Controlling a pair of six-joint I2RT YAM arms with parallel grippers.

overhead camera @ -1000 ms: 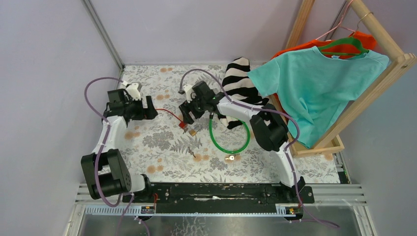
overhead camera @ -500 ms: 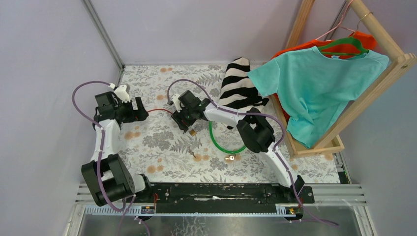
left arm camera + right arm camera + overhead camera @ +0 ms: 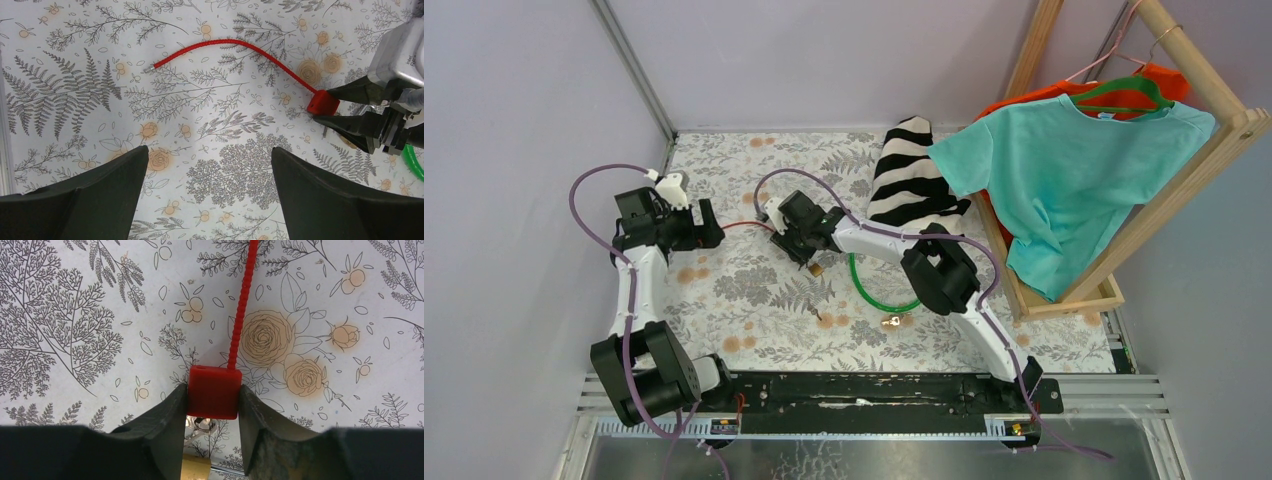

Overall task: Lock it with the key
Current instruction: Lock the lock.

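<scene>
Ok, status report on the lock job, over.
Left gripper open, hovering over the table. Right gripper pinching the red lock body, red cable end lying loose. Nothing blocking either arm.

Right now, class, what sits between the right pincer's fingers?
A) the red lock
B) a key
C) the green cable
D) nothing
A: in the right wrist view, the right pincer grips the red lock by both its sides.

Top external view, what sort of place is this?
Probably a robotics test cell: left arm and right arm bolted to a black rail, plain partition walls around a floral tablecloth, a wooden clothes rack holding a teal T-shirt.
</scene>
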